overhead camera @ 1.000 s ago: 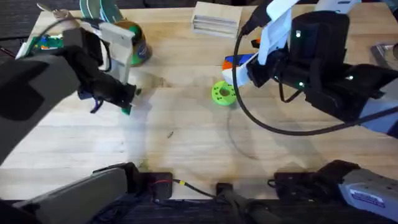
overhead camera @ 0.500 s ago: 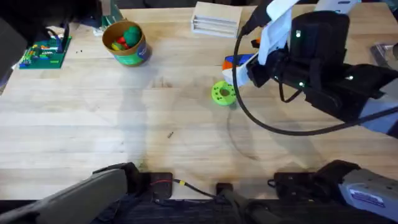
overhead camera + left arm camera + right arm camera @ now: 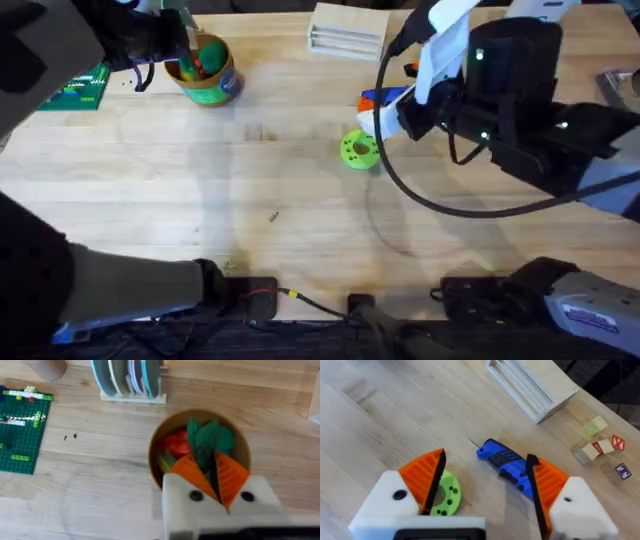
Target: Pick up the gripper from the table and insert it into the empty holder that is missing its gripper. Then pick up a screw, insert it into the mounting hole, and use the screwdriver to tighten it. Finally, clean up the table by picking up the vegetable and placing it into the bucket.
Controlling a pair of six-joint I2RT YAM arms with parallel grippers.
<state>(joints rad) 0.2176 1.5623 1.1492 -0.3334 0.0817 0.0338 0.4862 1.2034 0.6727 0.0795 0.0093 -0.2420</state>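
My left gripper (image 3: 212,467) hangs right over the bucket (image 3: 154,455), its orange pads shut on the green leafy vegetable (image 3: 205,440), whose top dips inside the yellow rim. From overhead, the left gripper (image 3: 183,48) sits at the far-left bucket (image 3: 210,85). My right gripper (image 3: 485,460) is open above the blue screwdriver (image 3: 509,466), one pad on each side, not touching it. Overhead, the right gripper (image 3: 392,110) hovers over the screwdriver (image 3: 380,97). A small screw (image 3: 273,214) lies mid-table. The loose gripper and the empty holder are out of view.
A green disc with holes (image 3: 358,150) lies beside the screwdriver. A wooden block (image 3: 348,28) stands at the back. Red and yellow toys (image 3: 176,444) fill the bucket. A disc rack (image 3: 131,380) and a green brick plate (image 3: 22,427) flank it. Small cubes (image 3: 600,446) lie far right.
The left arm has carried the vegetable from the table's left-middle up and back to just over the bucket. The right arm has not moved.
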